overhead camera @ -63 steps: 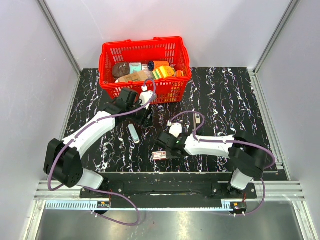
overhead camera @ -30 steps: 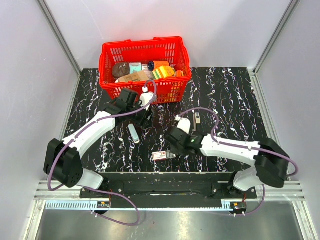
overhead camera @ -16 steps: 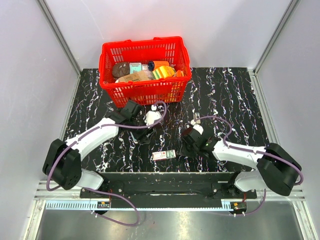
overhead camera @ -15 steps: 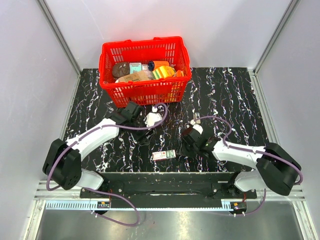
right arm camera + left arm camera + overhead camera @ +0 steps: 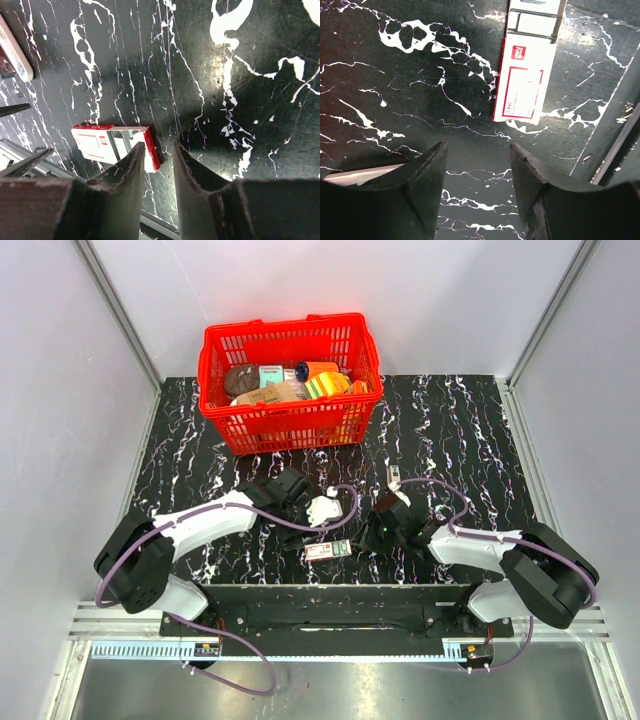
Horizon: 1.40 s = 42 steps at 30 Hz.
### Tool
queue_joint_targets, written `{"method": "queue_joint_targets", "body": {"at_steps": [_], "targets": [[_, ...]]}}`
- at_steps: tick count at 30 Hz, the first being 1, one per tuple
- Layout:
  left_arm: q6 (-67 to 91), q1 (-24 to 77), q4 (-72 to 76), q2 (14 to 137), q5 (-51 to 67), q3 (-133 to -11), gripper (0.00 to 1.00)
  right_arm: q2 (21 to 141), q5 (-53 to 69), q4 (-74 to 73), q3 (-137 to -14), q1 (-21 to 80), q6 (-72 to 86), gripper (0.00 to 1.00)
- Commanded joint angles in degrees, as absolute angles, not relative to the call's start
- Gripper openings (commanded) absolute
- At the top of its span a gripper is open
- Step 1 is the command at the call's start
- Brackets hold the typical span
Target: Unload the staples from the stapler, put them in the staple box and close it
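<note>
Two arms reach low over a black, white-veined desk [image 5: 470, 440], meeting near its front edge. The left end effector [image 5: 477, 147] hangs with its dark fingers [image 5: 422, 195] spread wide, with nothing between them but the bare marble pattern. Just ahead of it a small red-and-white box [image 5: 525, 75] lies flat on the desk, near a dark strip [image 5: 620, 130] that runs along the desk's edge.

The right end effector [image 5: 158, 146] hovers close to the same box from the other side, its fingers parted only a little and pinching nothing. In the right wrist view the box's red end sits beside one fingertip; whether they touch cannot be told.

The stapler [image 5: 15, 50] shows only at the upper left edge of that view, as a slim pale bar with a rounded end. It lies on the desk beyond the box and well apart from the right fingers, and the frame cuts most of it off. From overhead it cannot be made out.

At the back of the desk stands a red basket [image 5: 290, 425] filled with assorted packets. A small pale item [image 5: 393, 476], too small to identify, lies on the desk just behind the right arm's wrist.
</note>
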<state>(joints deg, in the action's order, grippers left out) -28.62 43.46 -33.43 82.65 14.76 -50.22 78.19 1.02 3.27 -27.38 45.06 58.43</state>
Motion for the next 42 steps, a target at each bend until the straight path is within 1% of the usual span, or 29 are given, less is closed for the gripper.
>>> {"method": "queue_joint_targets", "body": {"at_steps": [1,10,17,29,42], "targets": [[-30.4,45.1,-29.4,84.0,9.9,-49.7,0.57,77.7,3.3,8.6,-25.9,44.5,59.6,0.34],[-31.8,48.3,-26.2,87.6,3.3,-48.1,0.56,78.7,5.3,12.1,-24.0,44.0,60.9,0.32],[-31.6,49.7,-25.0,89.1,2.3,-47.7,0.56,78.7,5.8,13.4,-23.0,44.0,61.7,0.28],[-30.4,51.1,-24.1,89.9,1.8,-48.3,0.56,82.4,8.3,16.4,-23.6,44.0,61.5,0.22],[-29.8,51.2,-23.5,90.8,0.6,-48.9,0.55,86.0,11.8,20.5,-24.7,44.1,60.5,0.18]]}}
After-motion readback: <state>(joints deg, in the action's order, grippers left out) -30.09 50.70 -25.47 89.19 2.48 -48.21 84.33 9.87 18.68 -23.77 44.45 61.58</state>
